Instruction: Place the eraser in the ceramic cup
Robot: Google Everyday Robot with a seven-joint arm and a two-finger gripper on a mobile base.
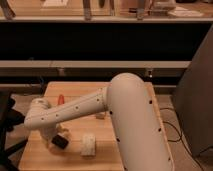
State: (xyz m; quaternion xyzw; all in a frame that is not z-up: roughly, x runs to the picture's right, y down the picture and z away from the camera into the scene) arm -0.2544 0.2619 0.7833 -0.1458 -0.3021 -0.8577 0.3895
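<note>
a white robot arm (125,115) reaches down across a wooden table (80,92) toward its near left corner, as the camera sees it. its bulky shoulder fills the middle of the frame, and the slimmer forearm slopes down and leftward to the wrist.

the gripper (56,141) sits low over the tabletop at the end of that wrist. it is right at the eraser (60,142), a small black block that shows at its tip. the two appear to be in contact. it is not possible to tell whether the gripper has closed on the block or merely stands around it, nor whether the block rests on the wood or is just off it.

the ceramic cup (88,145), small and white, stands on the table just to the right of the eraser, near it but apart. nothing can be seen inside the cup from this angle.

farther back on the table, a small red object (61,98) lies behind the forearm near the left edge. a small pale object (100,116) peeks out beside the arm near the table's middle, too indistinct to identify.

dark shelving (100,40) runs the width of the room behind the table. a black chair (7,120) edges in from the left, and a grey panel (197,100) stands at the right.
</note>
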